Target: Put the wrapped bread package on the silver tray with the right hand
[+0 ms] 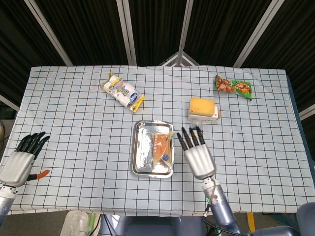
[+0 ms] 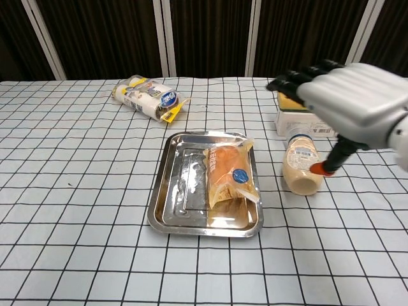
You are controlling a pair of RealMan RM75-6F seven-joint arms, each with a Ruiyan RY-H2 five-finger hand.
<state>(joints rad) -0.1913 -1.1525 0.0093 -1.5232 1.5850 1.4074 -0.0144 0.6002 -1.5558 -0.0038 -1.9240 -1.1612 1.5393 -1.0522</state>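
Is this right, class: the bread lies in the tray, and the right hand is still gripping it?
Not quite. The bread does lie in the tray, but the right hand is open and clear of it, off to the side over the bottle. The chest view shows this.

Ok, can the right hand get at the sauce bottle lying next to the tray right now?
Probably yes. The right hand is open, holds nothing, and hovers right above the sauce bottle, which lies free on the cloth beside the silver tray, nothing covering it.
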